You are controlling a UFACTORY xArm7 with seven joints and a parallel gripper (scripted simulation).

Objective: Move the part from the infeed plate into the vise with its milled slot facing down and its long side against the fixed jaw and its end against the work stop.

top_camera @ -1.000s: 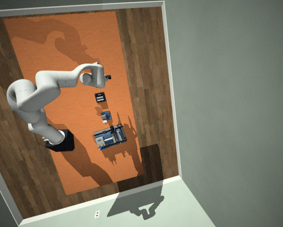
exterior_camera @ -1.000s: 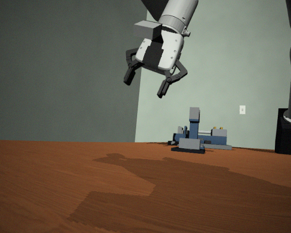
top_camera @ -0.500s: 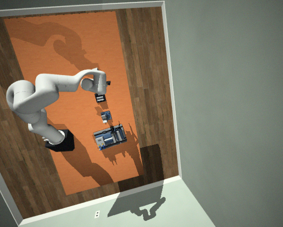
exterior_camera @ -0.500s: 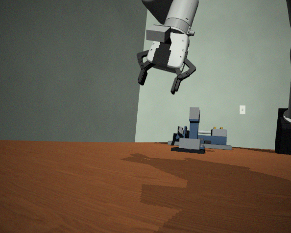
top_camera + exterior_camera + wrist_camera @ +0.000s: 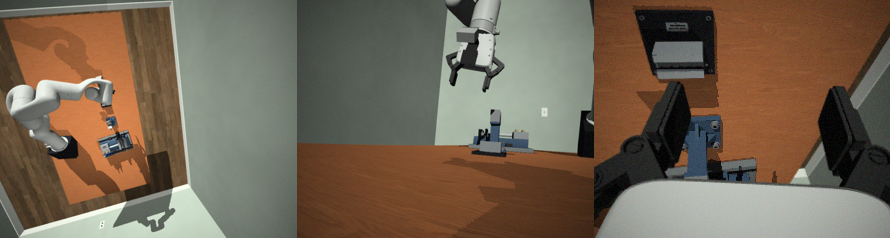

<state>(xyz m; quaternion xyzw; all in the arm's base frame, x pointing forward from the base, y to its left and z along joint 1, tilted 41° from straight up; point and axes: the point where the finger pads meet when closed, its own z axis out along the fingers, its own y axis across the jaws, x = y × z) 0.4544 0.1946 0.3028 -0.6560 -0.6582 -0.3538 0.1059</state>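
The gripper (image 5: pixel 469 85) hung high above the orange table (image 5: pixel 372 195), fingers spread fully apart and holding nothing, with open air on all sides. In the wrist view the grey part (image 5: pixel 678 56) lay on the black infeed plate (image 5: pixel 644 30) at 11 o'clock, inside the plate's edges. The blue V-block (image 5: pixel 701 145) stood at 7 o'clock beside the left finger (image 5: pixel 674 120), the vise (image 5: pixel 115 144) beyond it.
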